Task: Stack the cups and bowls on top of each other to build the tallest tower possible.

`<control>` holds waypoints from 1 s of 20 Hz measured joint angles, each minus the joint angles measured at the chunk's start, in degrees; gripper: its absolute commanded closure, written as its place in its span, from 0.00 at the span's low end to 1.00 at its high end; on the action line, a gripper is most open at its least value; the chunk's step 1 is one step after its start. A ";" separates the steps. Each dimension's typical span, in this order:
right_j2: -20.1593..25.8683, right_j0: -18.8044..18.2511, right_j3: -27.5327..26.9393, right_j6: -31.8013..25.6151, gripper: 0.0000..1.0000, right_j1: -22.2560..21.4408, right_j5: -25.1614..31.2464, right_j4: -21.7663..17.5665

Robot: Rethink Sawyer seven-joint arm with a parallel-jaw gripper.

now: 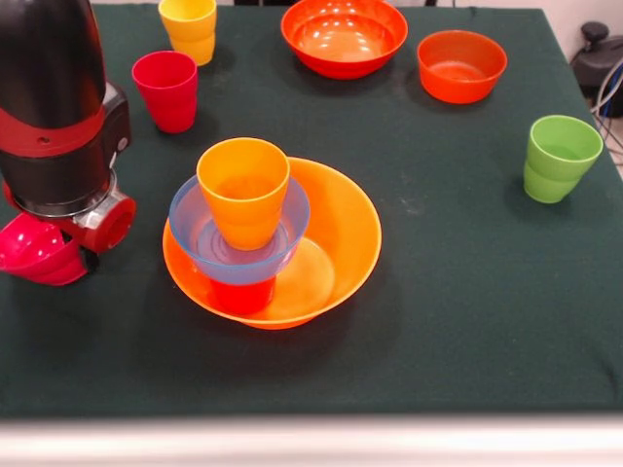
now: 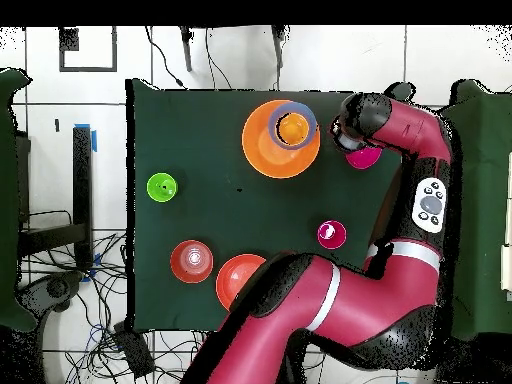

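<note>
The tower stands mid-table: a wide orange bowl (image 1: 336, 229) (image 2: 265, 150) holds a red-orange cup (image 1: 240, 295). On that cup sits a light blue bowl (image 1: 195, 229) (image 2: 305, 113), with an orange cup (image 1: 243, 190) (image 2: 293, 128) upright in it. Left of the tower in the front view, a magenta bowl (image 1: 34, 251) (image 2: 364, 157) hangs tilted under the arm's wrist. My gripper (image 1: 70, 245) is shut on its rim, mostly hidden by the arm.
Loose pieces on the dark green cloth: a yellow cup (image 1: 189, 27), a crimson cup (image 1: 166, 89) (image 2: 331, 235), a large red-orange bowl (image 1: 344, 35) (image 2: 238, 280), a smaller orange-red bowl (image 1: 461, 65) (image 2: 191, 260) and a green cup (image 1: 560, 157) (image 2: 162, 186).
</note>
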 measured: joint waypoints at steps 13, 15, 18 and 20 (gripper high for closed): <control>-1.72 1.79 0.27 0.00 1.00 -2.58 4.27 -0.17; -2.09 2.44 0.26 0.00 1.00 -3.76 6.63 -0.24; -2.56 3.14 0.26 0.00 1.00 -4.99 8.94 -0.26; -3.27 3.87 0.25 0.00 1.00 -6.10 10.83 -0.27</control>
